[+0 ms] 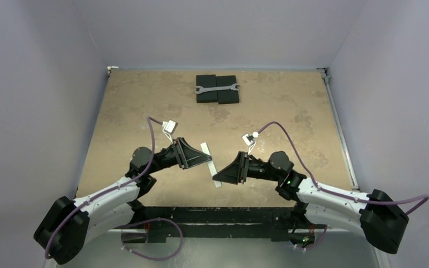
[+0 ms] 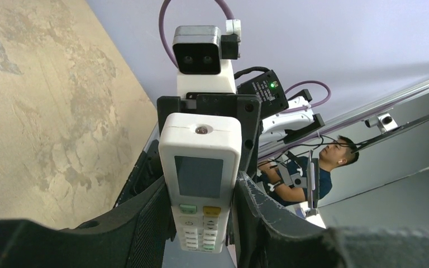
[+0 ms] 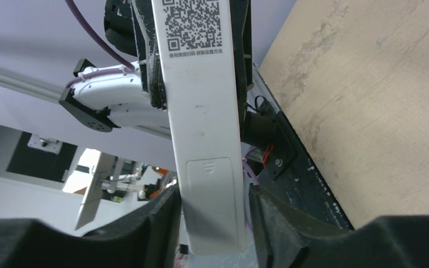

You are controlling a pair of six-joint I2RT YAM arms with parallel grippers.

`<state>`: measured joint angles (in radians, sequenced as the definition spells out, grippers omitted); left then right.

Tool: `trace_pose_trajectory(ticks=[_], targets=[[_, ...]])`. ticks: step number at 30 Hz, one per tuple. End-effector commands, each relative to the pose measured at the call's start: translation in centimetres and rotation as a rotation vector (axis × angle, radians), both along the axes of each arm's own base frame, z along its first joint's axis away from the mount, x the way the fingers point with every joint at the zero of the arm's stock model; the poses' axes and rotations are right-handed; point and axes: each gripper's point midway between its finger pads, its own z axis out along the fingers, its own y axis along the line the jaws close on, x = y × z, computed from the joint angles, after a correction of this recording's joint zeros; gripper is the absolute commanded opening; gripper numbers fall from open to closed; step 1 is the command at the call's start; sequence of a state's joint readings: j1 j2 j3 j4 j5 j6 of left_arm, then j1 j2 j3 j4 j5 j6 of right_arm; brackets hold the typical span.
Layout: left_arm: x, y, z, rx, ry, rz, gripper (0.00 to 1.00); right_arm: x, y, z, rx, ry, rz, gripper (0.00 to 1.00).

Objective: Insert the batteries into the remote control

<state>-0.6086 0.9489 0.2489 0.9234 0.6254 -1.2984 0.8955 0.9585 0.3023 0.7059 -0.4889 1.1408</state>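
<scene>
Left gripper [image 2: 201, 220] pinches the remote control [image 2: 200, 167], right gripper open around it, apparently midair.

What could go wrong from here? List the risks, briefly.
1. Only the left tool clamps the remote control above the table; unsynchronised arm motion could twist it loose and drop it.
2. Its battery cover looks shut; opening it mid-air with only the left tool holding the remote risks a slip.

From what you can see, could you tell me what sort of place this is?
Probably a robotics lab cell: a table boxed by plain walls, left gripper holding one remote, right gripper open around it, a person at equipment beyond.
</scene>
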Motion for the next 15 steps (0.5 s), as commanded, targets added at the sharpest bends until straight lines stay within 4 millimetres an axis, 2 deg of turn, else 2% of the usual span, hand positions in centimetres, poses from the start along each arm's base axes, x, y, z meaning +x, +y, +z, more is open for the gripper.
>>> trace_pose_trajectory(ticks=[1, 5, 7, 15], targets=[[-0.3, 0.1, 0.9, -0.03, -0.043, -0.012, 0.0, 0.4, -0.5, 1.0, 0.015, -0.056, -0.036, 0.61], [0.0, -0.1, 0.7, -0.013, -0.048, -0.01, 0.0, 1.4, -1.0, 0.3, -0.054, -0.074, -0.104, 0.8], [0.2, -0.2, 0.2, 0.008, -0.04, -0.004, 0.0, 1.8, -1.4, 0.1, -0.077, -0.086, -0.138, 0.85], [1.8, -0.5, -2.7, 0.18, -0.019, 0.038, 0.0, 4.5, -3.4, -1.1, -0.286, -0.152, -0.298, 0.94]])
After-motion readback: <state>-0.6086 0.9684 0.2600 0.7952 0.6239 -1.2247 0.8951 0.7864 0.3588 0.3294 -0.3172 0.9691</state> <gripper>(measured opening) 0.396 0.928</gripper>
